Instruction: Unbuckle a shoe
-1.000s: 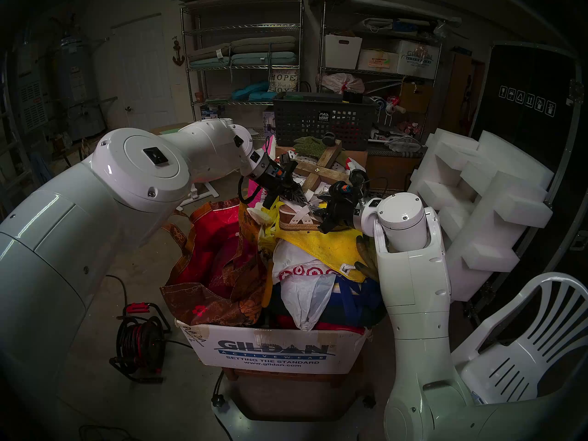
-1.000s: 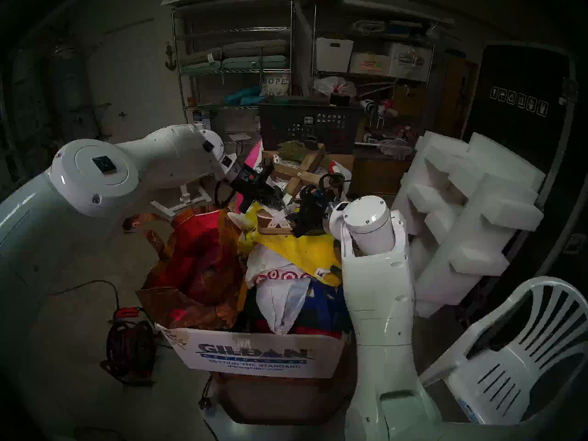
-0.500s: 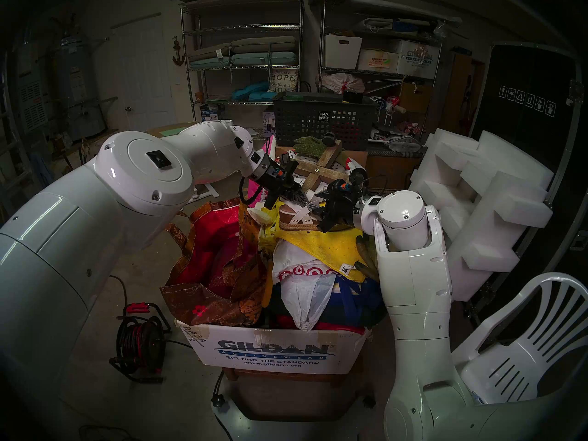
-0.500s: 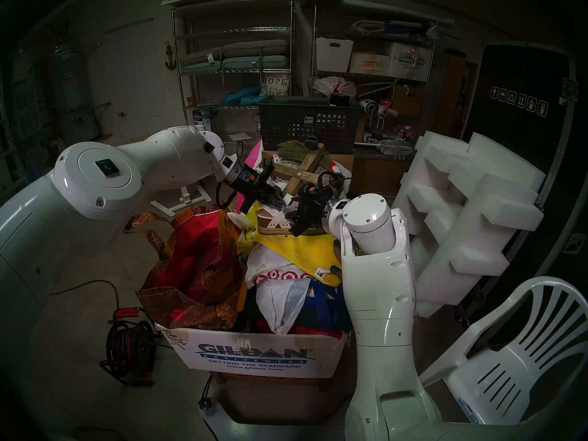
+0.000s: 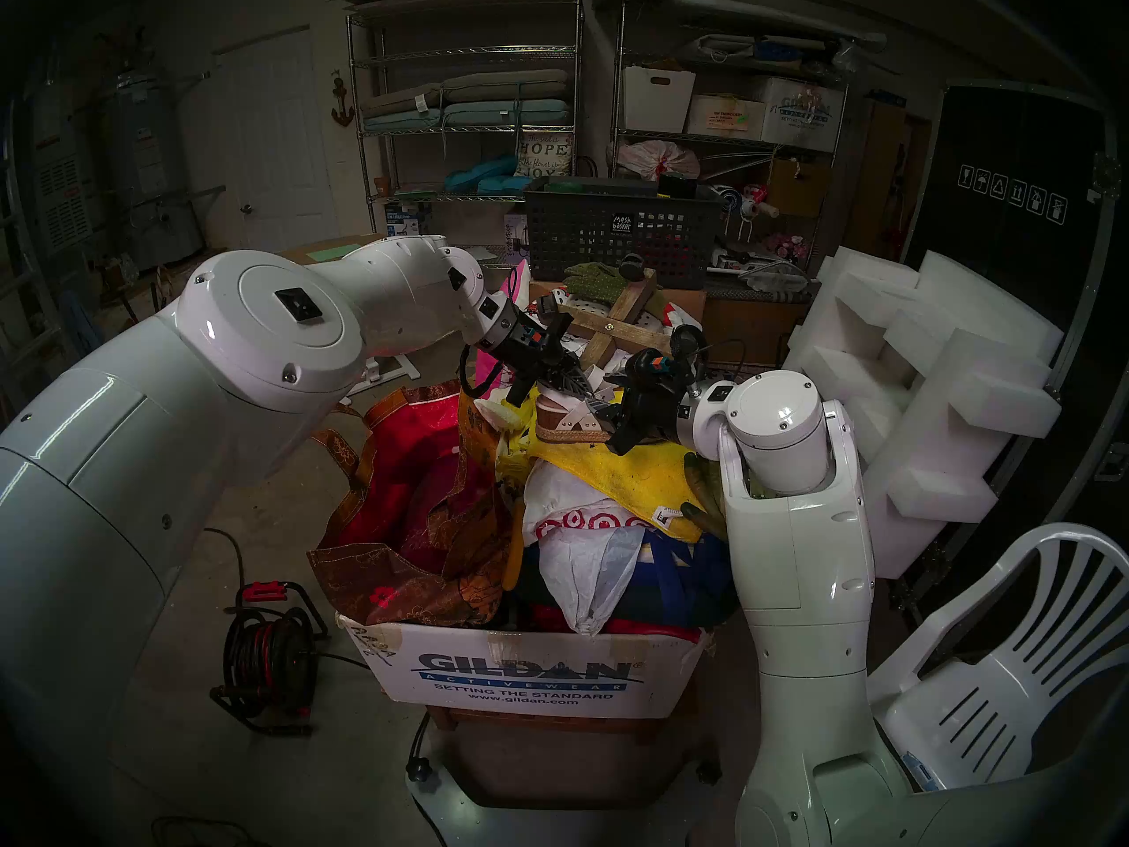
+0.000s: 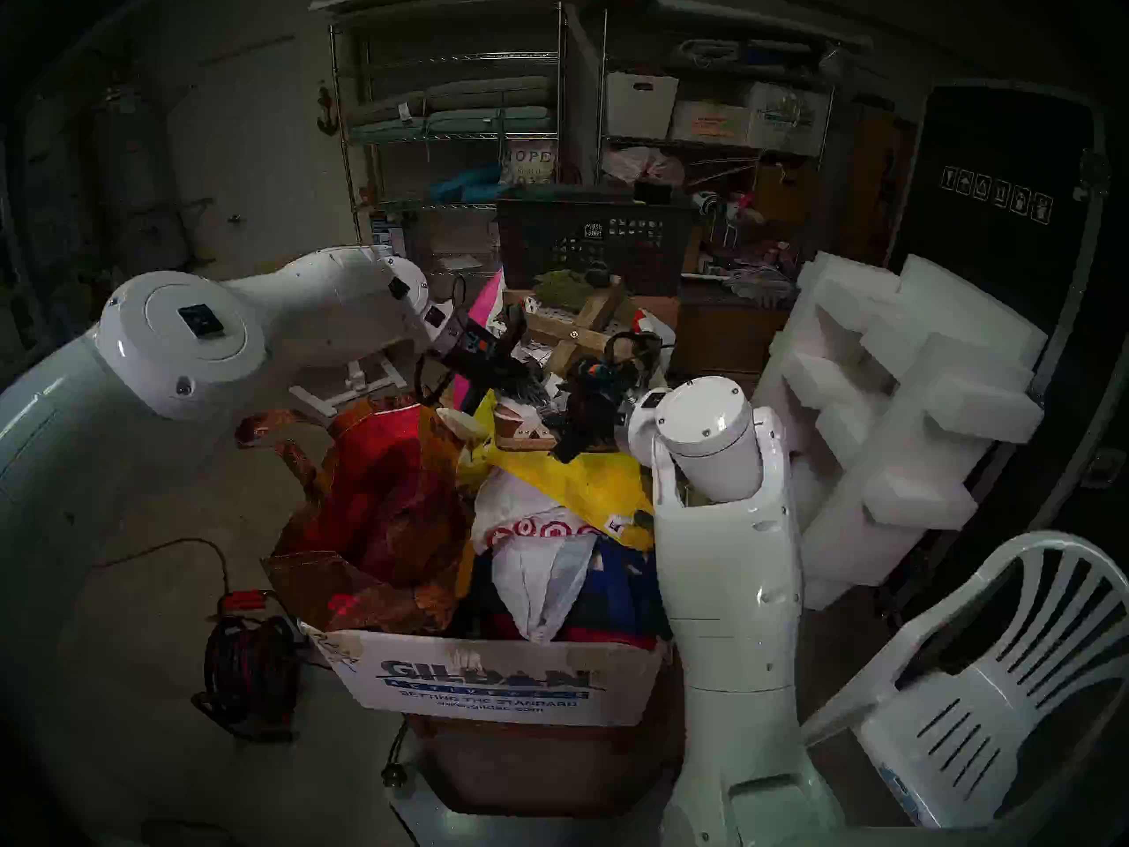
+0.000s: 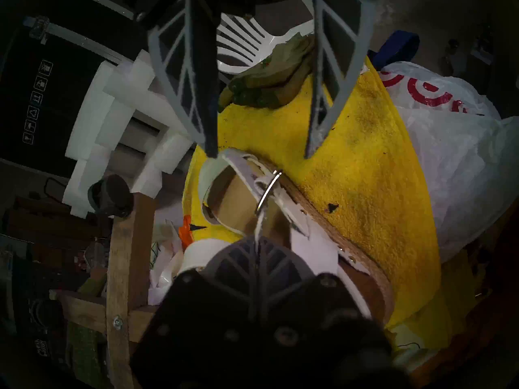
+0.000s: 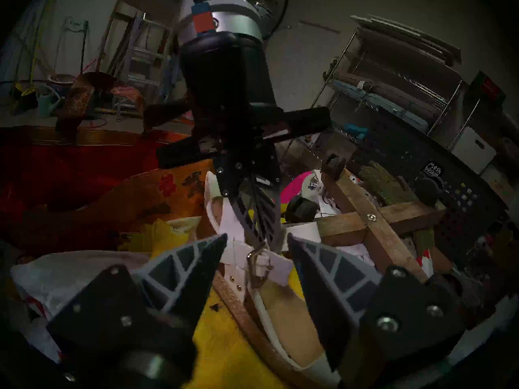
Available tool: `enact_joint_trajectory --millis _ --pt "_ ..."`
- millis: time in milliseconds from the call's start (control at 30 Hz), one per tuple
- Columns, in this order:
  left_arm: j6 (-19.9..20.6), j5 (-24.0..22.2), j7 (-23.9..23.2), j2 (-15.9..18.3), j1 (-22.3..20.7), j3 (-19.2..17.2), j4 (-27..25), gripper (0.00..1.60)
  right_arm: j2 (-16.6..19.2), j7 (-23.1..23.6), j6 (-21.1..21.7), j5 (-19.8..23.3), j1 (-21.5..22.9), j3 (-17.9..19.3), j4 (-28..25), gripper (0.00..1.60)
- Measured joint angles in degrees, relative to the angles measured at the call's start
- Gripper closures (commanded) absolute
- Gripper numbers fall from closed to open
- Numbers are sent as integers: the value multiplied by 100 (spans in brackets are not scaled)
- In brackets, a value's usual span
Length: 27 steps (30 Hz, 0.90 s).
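Both head views look down from above on the cluttered Gildan box (image 5: 525,674), nearly the same picture. The left wrist view sits very near the sandal (image 7: 280,211); the right wrist view faces it oppositely, sharing its buckle (image 8: 254,263)

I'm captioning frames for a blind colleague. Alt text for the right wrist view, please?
The left gripper, shut, pinches the strap by the metal buckle of a cream sandal on a yellow towel. The right gripper, jaws apart, frames it.
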Motion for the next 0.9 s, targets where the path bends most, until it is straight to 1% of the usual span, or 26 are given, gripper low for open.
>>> enact_joint_trajectory --millis 267,600,767,900 --pt "-8 -39 9 31 -48 65 -82 160 -9 121 156 -80 -135 -48 -203 54" --pt "-11 -105 13 52 -101 138 -158 160 -9 139 225 -111 -144 -45 -186 55" --pt "-16 -142 16 60 -120 183 -171 160 -9 118 220 -124 -138 -54 -170 61" --pt "-20 -175 22 66 -124 210 -169 160 -9 105 213 -133 -132 -65 -144 70"
